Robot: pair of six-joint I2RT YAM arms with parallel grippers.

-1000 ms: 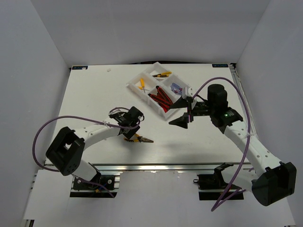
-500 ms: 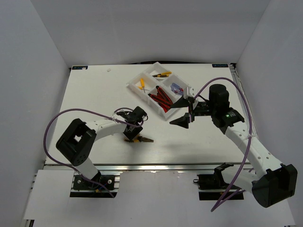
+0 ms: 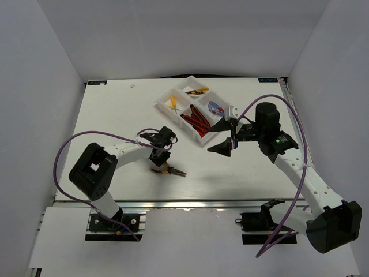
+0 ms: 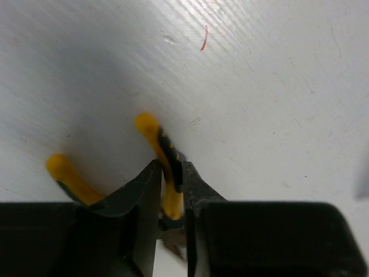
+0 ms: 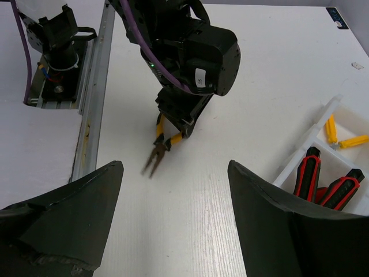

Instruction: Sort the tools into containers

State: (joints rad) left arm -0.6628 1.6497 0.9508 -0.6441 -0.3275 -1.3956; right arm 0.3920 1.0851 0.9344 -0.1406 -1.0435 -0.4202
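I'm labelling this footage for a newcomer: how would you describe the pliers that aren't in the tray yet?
On the white table, find the left gripper, toward the near edge. The pliers lie under it, with yellow handles and a dark nose, the only tool outside the divided tray.

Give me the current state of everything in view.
left gripper, shut on one handle of the loose pliers.
loose pliers, handles spread, gripped by one handle; lifted or not, cannot tell.
right gripper, open, holding nothing.
tray, upright, tools in all four compartments.
utility knives, lying together in one compartment.
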